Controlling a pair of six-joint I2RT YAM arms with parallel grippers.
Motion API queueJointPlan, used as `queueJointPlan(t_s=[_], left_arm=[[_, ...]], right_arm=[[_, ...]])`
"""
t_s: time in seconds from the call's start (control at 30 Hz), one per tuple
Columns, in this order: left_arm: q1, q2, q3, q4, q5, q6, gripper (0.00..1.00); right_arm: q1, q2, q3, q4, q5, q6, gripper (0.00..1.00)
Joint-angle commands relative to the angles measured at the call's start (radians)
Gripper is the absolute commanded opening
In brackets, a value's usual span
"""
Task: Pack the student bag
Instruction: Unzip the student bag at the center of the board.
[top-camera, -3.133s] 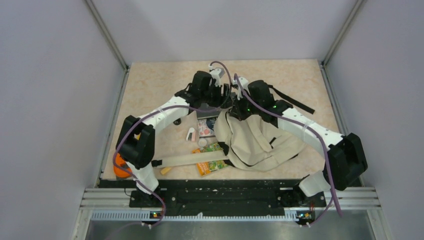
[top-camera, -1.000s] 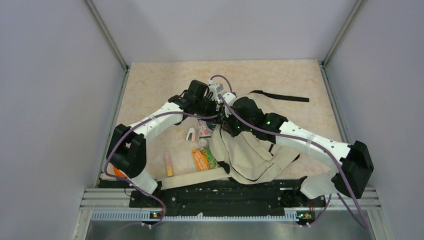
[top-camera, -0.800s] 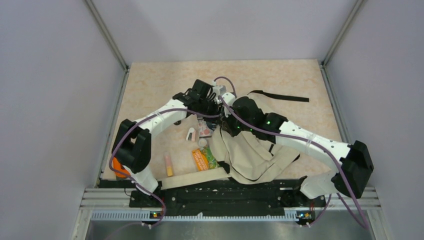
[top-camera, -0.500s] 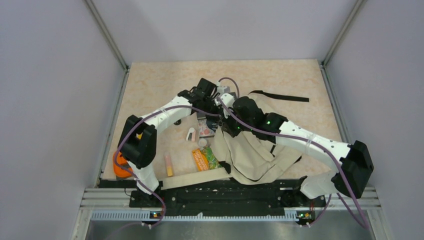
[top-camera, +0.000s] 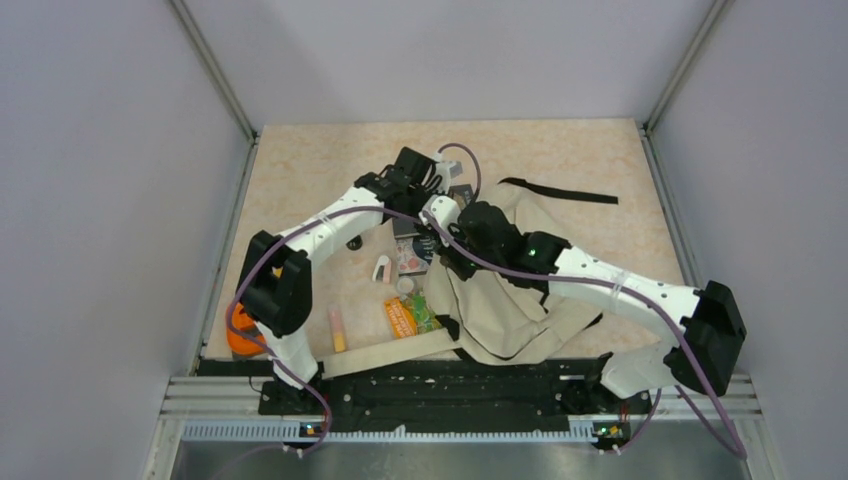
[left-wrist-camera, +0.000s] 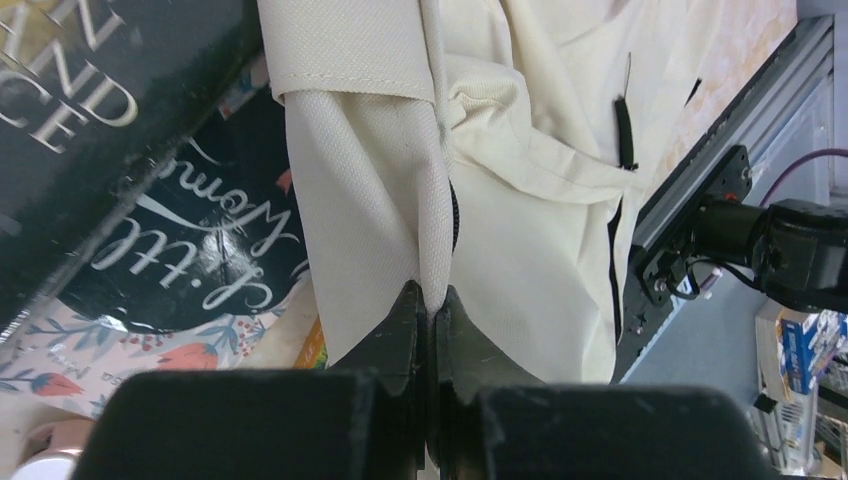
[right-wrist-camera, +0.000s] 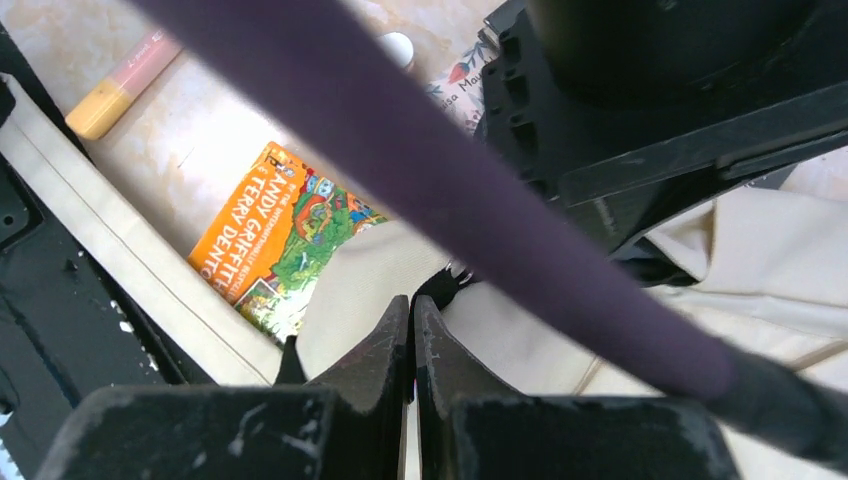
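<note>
The cream student bag (top-camera: 510, 300) lies crumpled at the table's middle right, its mouth toward the books. My left gripper (top-camera: 447, 205) is shut on a fold of the bag's (left-wrist-camera: 500, 120) cream edge; the fabric is pinched between the fingertips (left-wrist-camera: 432, 300). My right gripper (top-camera: 447, 258) sits at the bag's near-left edge, its jaws shut at a black zipper tab (right-wrist-camera: 447, 285) on the bag (right-wrist-camera: 370, 275). A dark "Little Women" book (left-wrist-camera: 200, 230) lies beside the bag's mouth, also visible from above (top-camera: 412, 250).
An orange picture book (top-camera: 405, 317) (right-wrist-camera: 280, 240) lies left of the bag. A pink-and-yellow tube (top-camera: 337, 328), a small white item (top-camera: 381, 268) and a white cap (top-camera: 404, 285) lie nearby. A beige strap (top-camera: 390, 355) runs along the near edge, a black strap (top-camera: 560, 190) at the back.
My left gripper went from open to shut on the bag's edge and shifted slightly toward the near edge. The right arm slid a little to the left, still shut.
</note>
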Motion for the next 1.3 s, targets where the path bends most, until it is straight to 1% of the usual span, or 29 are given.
queueJointPlan(t_s=[0.0, 0.17, 0.37, 0.6, 0.63, 0.73, 0.77, 0.8, 0.87, 0.9, 1.03, 1.1, 1.17, 1.27], left_arm=[[0.051, 0.017, 0.129, 0.128, -0.087, 0.044, 0.0], [0.067, 0.046, 0.191, 0.163, -0.084, 0.071, 0.0], [0.076, 0.075, 0.238, 0.19, -0.127, 0.117, 0.0], [0.083, 0.058, 0.201, 0.318, -0.238, 0.097, 0.0], [0.083, 0.045, 0.196, 0.326, -0.243, 0.09, 0.05], [0.081, -0.024, 0.141, 0.357, -0.262, 0.066, 0.51], [0.082, -0.061, 0.107, 0.37, -0.272, 0.062, 0.6], [0.082, -0.096, 0.072, 0.38, -0.288, 0.059, 0.66], [0.081, -0.183, -0.005, 0.384, -0.332, 0.051, 0.72], [0.08, -0.227, -0.051, 0.384, -0.357, 0.035, 0.73], [0.068, -0.42, -0.267, 0.386, -0.431, -0.084, 0.74], [0.058, -0.526, -0.391, 0.405, -0.455, -0.193, 0.74], [0.044, -0.626, -0.523, 0.478, -0.436, -0.301, 0.74], [-0.006, -0.733, -0.712, 0.635, -0.428, -0.458, 0.74]], right_arm=[[0.054, -0.051, -0.025, -0.068, 0.001, 0.034, 0.0], [0.057, -0.061, -0.067, -0.094, 0.064, 0.104, 0.0], [0.069, -0.073, -0.122, -0.075, 0.047, 0.169, 0.0], [0.069, -0.091, -0.205, 0.014, 0.048, 0.295, 0.0], [0.07, -0.097, -0.212, 0.033, 0.054, 0.308, 0.0], [0.07, -0.121, -0.227, 0.093, 0.089, 0.339, 0.0], [0.069, -0.131, -0.232, 0.117, 0.095, 0.347, 0.0], [0.07, -0.138, -0.235, 0.142, 0.103, 0.352, 0.0], [0.069, -0.145, -0.244, 0.196, 0.113, 0.361, 0.0], [0.069, -0.145, -0.245, 0.223, 0.114, 0.363, 0.0], [0.069, -0.129, -0.247, 0.31, 0.12, 0.367, 0.0], [0.069, -0.118, -0.246, 0.328, 0.125, 0.364, 0.0], [0.069, -0.112, -0.249, 0.343, 0.124, 0.361, 0.0], [0.069, -0.105, -0.255, 0.353, 0.118, 0.36, 0.0]])
